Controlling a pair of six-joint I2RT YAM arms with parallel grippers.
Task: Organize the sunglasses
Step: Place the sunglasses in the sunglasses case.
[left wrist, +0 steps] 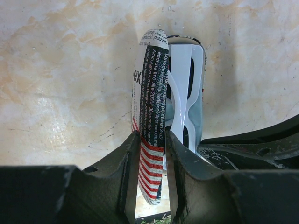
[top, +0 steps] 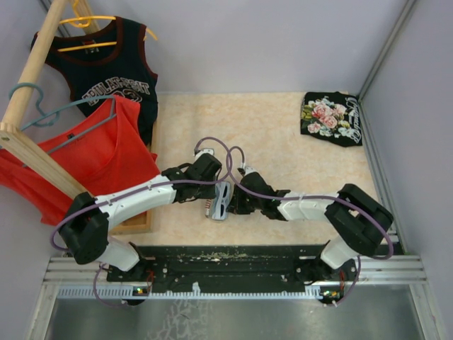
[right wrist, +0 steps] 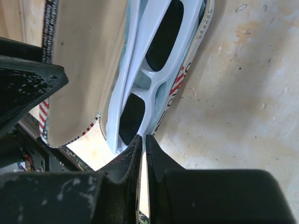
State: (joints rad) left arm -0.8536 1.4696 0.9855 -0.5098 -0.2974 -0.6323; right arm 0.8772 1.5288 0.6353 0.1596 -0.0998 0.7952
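Left wrist: sunglasses (left wrist: 180, 100) lie in the open case (left wrist: 150, 70). Left jaws, partly open, pinch its lid; right jaws are nearly shut, their grip unclear. If the lid slips, it could snap shut crookedly on the frame.

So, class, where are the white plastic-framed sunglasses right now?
The white plastic-framed sunglasses lie inside the open flag-print oblong case, right of its raised lid in the left wrist view.
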